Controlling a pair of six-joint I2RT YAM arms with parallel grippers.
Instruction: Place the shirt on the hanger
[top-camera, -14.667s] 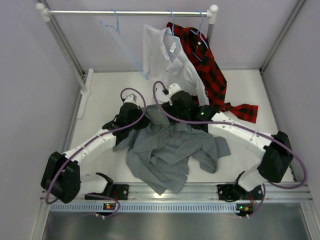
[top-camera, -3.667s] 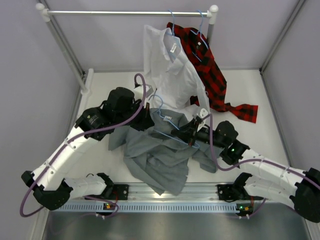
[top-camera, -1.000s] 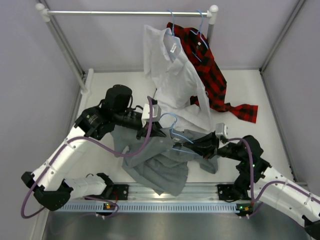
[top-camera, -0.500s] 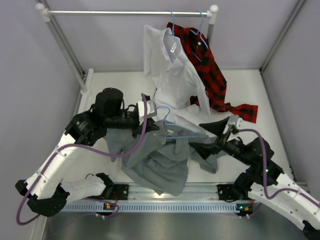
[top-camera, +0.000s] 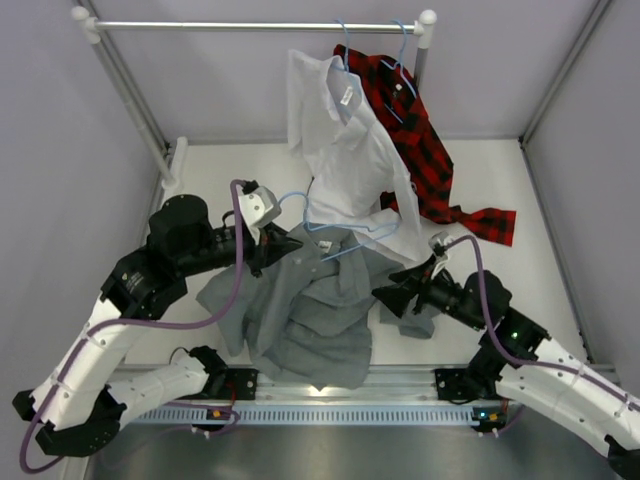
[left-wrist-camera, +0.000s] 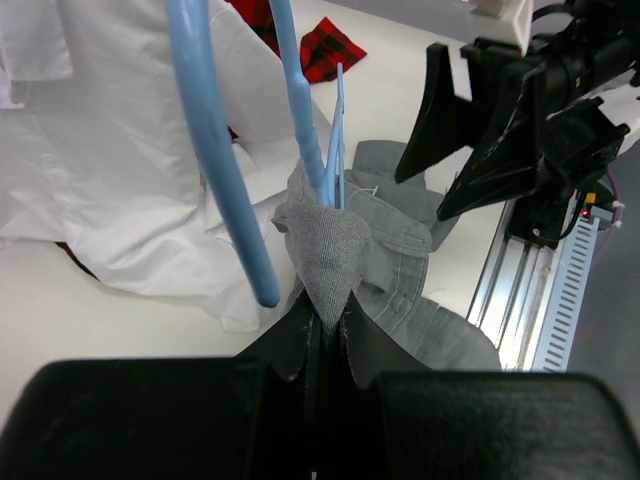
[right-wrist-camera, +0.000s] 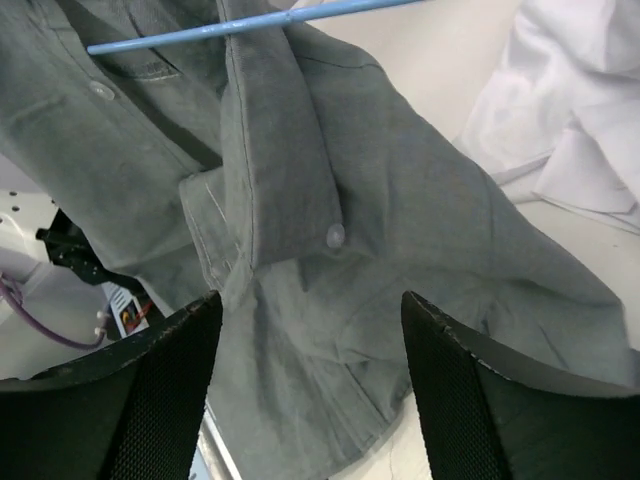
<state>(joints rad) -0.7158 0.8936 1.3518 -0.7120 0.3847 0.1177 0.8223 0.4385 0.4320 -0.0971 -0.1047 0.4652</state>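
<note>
1. In the top view my left gripper (top-camera: 284, 243) sits left of centre. Its jaws are pressed together on a fold of the shirt (top-camera: 312, 312).
2. The left wrist view shows the left gripper (left-wrist-camera: 322, 322) at bottom centre. A grey peak of the shirt (left-wrist-camera: 325, 250) rises out from between the jaws. The thin wire of the hanger (left-wrist-camera: 334, 150) runs up out of that same fold. I cannot tell whether the jaws bear on the wire itself.
3. In the top view the hanger (top-camera: 345, 243) lies across the collar end of the shirt. Its hook curls toward the upper left, above the left gripper.
4. The shirt lies bunched on the table (top-camera: 490, 175) in the lower middle of the frame. It spreads down from the pinch toward the near edge.
5. My right gripper (top-camera: 393, 283) is right of centre, just beside the shirt's right edge. Its jaws are spread wide and hold nothing.
6. The right wrist view shows the right gripper (right-wrist-camera: 308, 300) with one black finger in each lower corner, well apart. The buttoned front of the shirt (right-wrist-camera: 380, 240) fills the frame beyond them, and the hanger (right-wrist-camera: 250, 22) crosses the top.
7. A white shirt (top-camera: 345, 150) and a plaid shirt (top-camera: 420, 140) hang from the rail (top-camera: 250, 25) at the top. The white shirt's hem drapes down just behind the hanger.
</note>
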